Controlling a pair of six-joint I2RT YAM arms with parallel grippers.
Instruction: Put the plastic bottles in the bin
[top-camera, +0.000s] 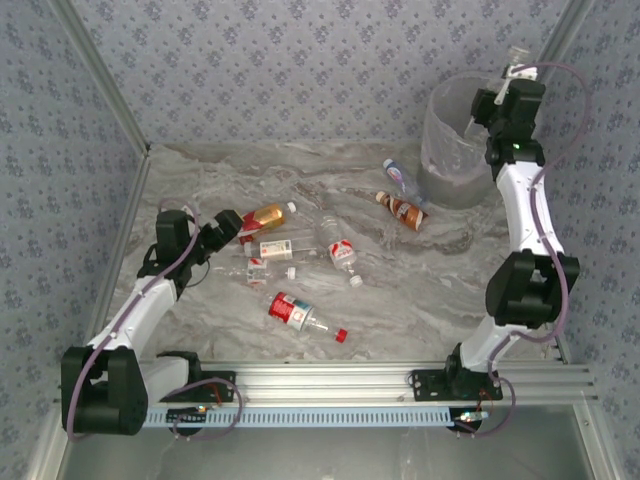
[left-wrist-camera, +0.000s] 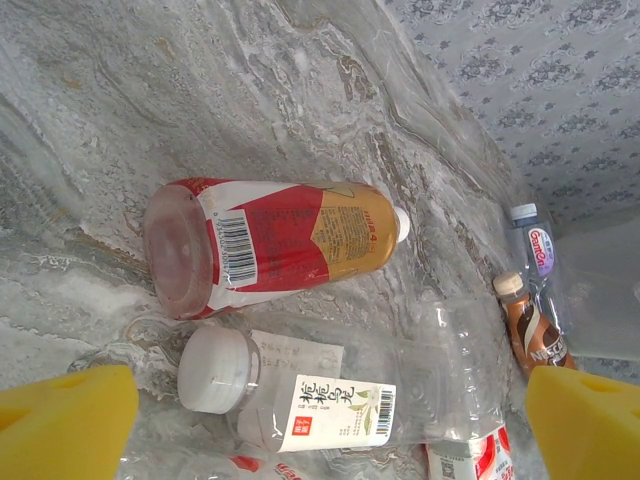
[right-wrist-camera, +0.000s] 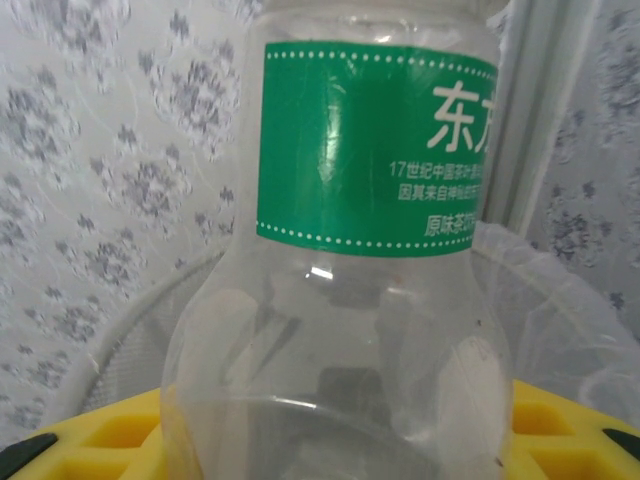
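Bottle (right-wrist-camera: 370, 200) pinched in right claw (top-camera: 518, 74) over the bin (top-camera: 445, 168), left claw (top-camera: 230, 228) spread wide.

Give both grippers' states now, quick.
Left gripper: open, empty.
Right gripper: closed on green-label bottle over the bin.

Grey marble-patterned tabletop (top-camera: 430, 290). Blue-grey floral wall panels (top-camera: 300, 60) enclose it on three sides, joined by aluminium corner posts (top-camera: 102, 75). Aluminium rail (top-camera: 340, 378) along the near edge. Lighting even.
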